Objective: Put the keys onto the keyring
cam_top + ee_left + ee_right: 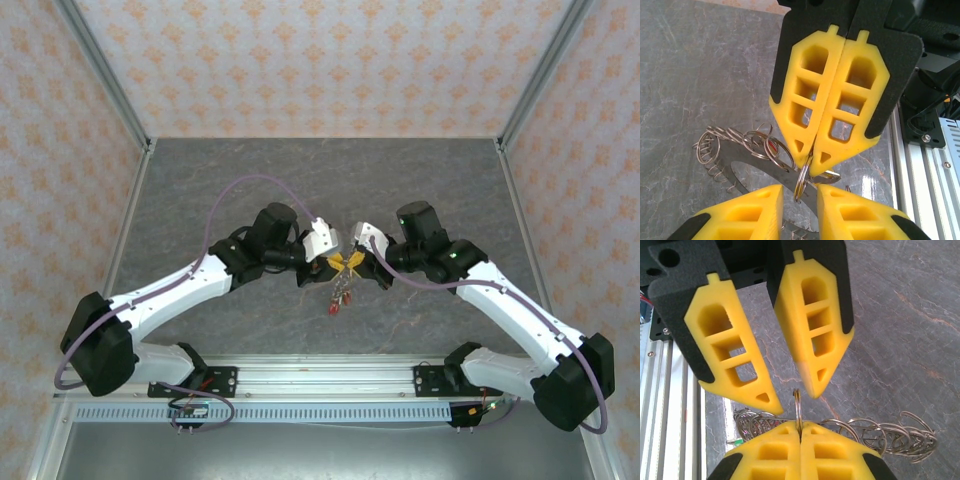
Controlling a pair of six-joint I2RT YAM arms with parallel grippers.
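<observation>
Nearest the arm bases, the keys [340,295] trail in a small cluster, red heads lowest, from the point where the two arms meet. Whether they hang or rest on the desk [300,180] I cannot tell.

Just beyond them, the right gripper [800,426] has its jaws pressed together, pinching a small split ring [797,402] that stands upright at the rim of the keyring [727,160]. The left gripper [792,396] faces it tip to tip, jaws spread and holding nothing, one finger on each side of that split ring.

A row of wire loops [890,435] is already threaded along the keyring, so the task looks well advanced. The pinched split ring seems to be the one in hand. Whether it is fully on, and whether any key is still off the ring, cannot be judged.
</observation>
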